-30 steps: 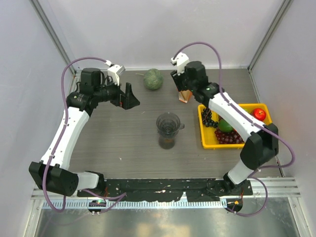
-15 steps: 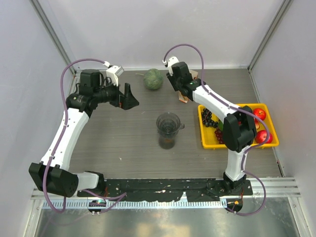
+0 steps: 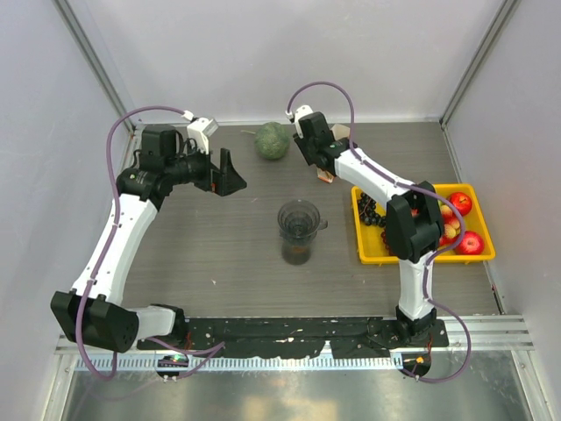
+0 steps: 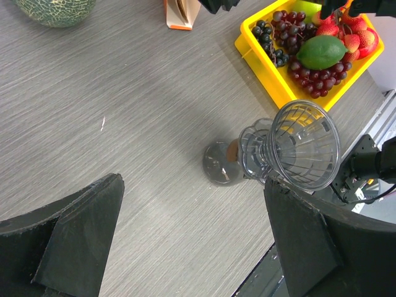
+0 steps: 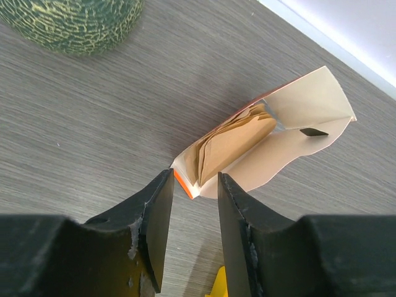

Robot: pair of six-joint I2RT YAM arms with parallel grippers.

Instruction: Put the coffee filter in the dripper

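While pick-up is in hand, right tool [image 5: 194, 180] is held narrowly parted, nothing pinched, above the pack [image 5: 297, 108] | coffee filter [image 5: 235, 142] not yet taken, inside pack | dripper [image 3: 299, 219] at middle of counter [image 3: 219, 241] | left tool [image 4: 192, 185] spread wide | next: one single paper must be pinched.

We see dark grey wood-grain table [image 3: 219, 254]. Green netted melon [image 3: 273, 140] upper centre of top view, near back edge. Open white-orange pack [image 5: 291, 142] of brown papers just right of melon. Clear glass jug [image 3: 298, 250] stands mid-frame. Yellow tray [image 3: 372, 257] of fruit at right; it sits near jug, not touching.
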